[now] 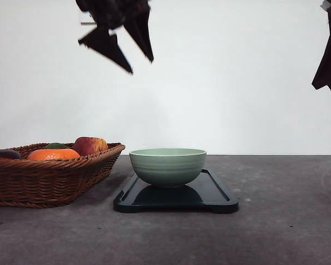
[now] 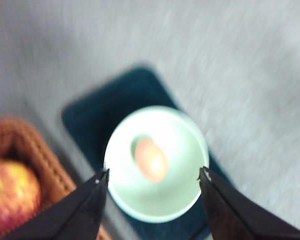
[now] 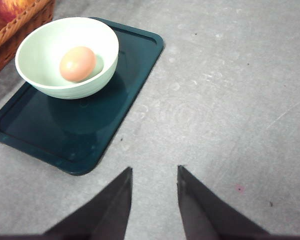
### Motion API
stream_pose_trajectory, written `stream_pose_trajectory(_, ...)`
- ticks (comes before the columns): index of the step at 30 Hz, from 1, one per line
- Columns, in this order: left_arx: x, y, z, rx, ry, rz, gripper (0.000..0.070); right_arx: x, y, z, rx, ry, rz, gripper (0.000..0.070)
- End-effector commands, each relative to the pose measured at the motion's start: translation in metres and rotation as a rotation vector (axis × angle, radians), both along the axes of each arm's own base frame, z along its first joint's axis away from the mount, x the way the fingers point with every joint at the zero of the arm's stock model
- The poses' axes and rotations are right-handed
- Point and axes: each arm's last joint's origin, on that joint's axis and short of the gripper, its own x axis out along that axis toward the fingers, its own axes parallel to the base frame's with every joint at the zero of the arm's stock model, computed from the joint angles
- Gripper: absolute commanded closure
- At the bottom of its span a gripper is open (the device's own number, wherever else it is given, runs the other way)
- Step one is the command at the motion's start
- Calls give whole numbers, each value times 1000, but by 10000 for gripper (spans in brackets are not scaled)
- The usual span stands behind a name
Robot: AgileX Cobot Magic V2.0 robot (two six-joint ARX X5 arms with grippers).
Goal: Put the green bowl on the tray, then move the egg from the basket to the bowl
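Note:
The pale green bowl (image 1: 167, 165) stands upright on the black tray (image 1: 218, 194) in the middle of the table. A tan egg (image 3: 77, 63) lies inside the bowl (image 3: 50, 82); the blurred left wrist view shows that egg (image 2: 151, 159) too. My left gripper (image 1: 142, 65) hangs high above the bowl's left side, open and holding nothing, its fingertips (image 2: 99, 181) framing the bowl (image 2: 185, 145) from above. My right gripper (image 1: 326, 83) is raised at the far right, and its fingers (image 3: 121, 192) stand open over bare table beside the tray (image 3: 75, 135). The wicker basket (image 1: 44, 179) sits left of the tray.
The basket holds an orange (image 1: 53, 154), a red apple (image 1: 90, 146) and a dark item (image 1: 4, 154) at its left end. The basket's rim almost touches the tray's left edge. Grey tabletop (image 1: 287, 221) lies to the right and in front; a white wall stands behind.

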Motion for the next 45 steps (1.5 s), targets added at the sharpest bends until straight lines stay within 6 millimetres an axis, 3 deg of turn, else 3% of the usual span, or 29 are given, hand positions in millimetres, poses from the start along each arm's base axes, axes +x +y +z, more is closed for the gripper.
stream_pose_trajectory(1, -5, -1, -11, -22, -16, 19, 361, 1, 1, 1, -4, -7, 9, 524)
stream_pose_trajectory(13, -107, 51, -75, -100, -119, 175, 361, 1, 2, 0, 10, -1, 32, 524)
stream_pose_trajectory(19, -158, 77, -95, -106, -146, 235, 361, 1, 2, 1, -2, -7, 54, 524)
stream_pose_trajectory(23, -181, 89, -105, -135, -153, 274, 361, 0, 3, 0, -12, -12, 80, 524)
stream_pose_trajectory(28, -198, 98, -114, -150, -169, 329, 361, 0, 5, 0, 16, 1, 145, 524)
stream_pose_trajectory(37, -202, 100, -111, -168, -175, 337, 377, -2, 7, 0, 60, 17, 232, 525)
stream_pose_trajectory(39, -202, 100, -111, -169, -175, 332, 592, -2, 7, 0, 61, 18, 232, 669)
stream_pose_trajectory(40, -202, 100, -111, -170, -172, 329, 654, -2, 7, 0, 61, 17, 232, 680)
stream_pose_trajectory(42, -202, 100, -111, -171, -170, 328, 700, -2, 7, 0, 68, 22, 244, 684)
stream_pose_trajectory(45, -202, 100, -112, -169, -167, 326, 700, -2, 8, 0, 70, 22, 249, 684)
